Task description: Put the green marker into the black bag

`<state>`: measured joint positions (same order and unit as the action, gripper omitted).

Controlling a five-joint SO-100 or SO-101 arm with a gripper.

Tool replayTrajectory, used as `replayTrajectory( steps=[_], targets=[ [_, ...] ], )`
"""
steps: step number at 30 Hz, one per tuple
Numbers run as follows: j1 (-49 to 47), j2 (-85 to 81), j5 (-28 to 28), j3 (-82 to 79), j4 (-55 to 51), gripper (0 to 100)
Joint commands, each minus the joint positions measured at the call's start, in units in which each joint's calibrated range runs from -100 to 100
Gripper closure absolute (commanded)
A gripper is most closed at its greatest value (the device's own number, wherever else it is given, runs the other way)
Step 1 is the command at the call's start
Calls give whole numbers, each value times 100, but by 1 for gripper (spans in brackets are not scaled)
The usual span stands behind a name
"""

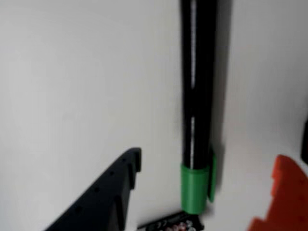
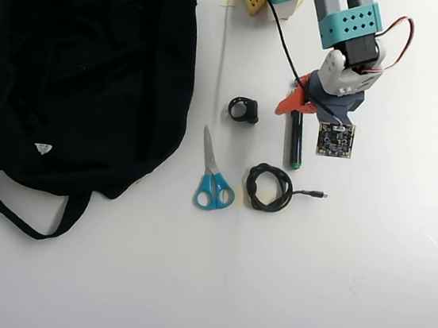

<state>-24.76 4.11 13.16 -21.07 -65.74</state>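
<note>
1. While the claw (image 2: 302, 102) hovers low over the white surface (image 2: 367, 262), its two fingers stand apart with nothing between them — in the wrist view the dark finger (image 1: 108, 197) sits at lower left and the orange finger (image 1: 284, 197) at lower right, with the marker in the gap.
2. In the overhead view the green marker (image 2: 294, 141) lies flat on the surface, its upper end right at the claw and its long axis running straight down the picture, away from the arm's base.
3. In the wrist view the green marker (image 1: 197, 96) runs top to bottom, its bright green cap (image 1: 196, 187) nearest the camera — neither finger appears to touch it yet.
4. The black bag (image 2: 87, 68) lies well apart, at the left of the overhead view, beyond a small black ring-shaped object (image 2: 243, 109) and the blue-handled scissors (image 2: 213, 175).
5. A coiled black cable (image 2: 270, 188) rests just below the marker's lower tip.
6. Judged from this, the fingers straddle the barrel across its axis, so the next step is probably a short drop and a squeeze.
</note>
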Motion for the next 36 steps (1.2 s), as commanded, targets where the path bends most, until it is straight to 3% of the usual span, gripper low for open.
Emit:
replayTrajectory(
  steps=[1,36],
  targets=[
    [8,245,-16,238,62,65],
    [68,1199,-84,840,467,66]
  ],
)
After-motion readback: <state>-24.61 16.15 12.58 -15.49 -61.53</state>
